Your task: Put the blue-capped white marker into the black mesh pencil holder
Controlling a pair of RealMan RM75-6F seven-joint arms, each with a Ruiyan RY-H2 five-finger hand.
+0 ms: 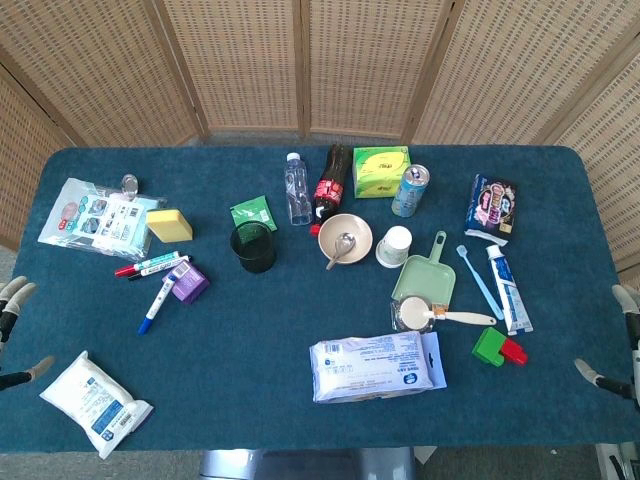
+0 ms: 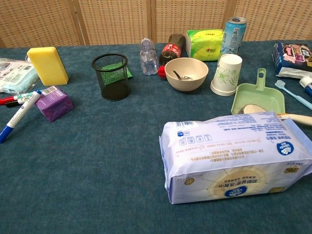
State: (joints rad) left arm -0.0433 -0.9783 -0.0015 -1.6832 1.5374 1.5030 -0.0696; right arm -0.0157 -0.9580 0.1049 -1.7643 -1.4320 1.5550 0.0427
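The blue-capped white marker (image 1: 157,305) lies on the blue table at the left, its blue cap toward the front and its other end leaning on a purple box (image 1: 188,284). It also shows in the chest view as the marker (image 2: 19,116) at the left edge. The black mesh pencil holder (image 1: 253,247) stands upright right of it and a little further back, seen in the chest view as the holder (image 2: 111,76). My left hand (image 1: 12,300) is at the table's left edge, fingers apart and holding nothing. My right hand (image 1: 625,305) is at the right edge, also empty and spread.
A red marker (image 1: 130,269) and a green-labelled marker (image 1: 160,263) lie behind the purple box, near a yellow sponge (image 1: 169,224). A bowl with a spoon (image 1: 345,238), bottles, a paper cup (image 1: 394,245) and a green dustpan (image 1: 428,280) crowd the middle. A large wipes pack (image 1: 375,365) lies at the front.
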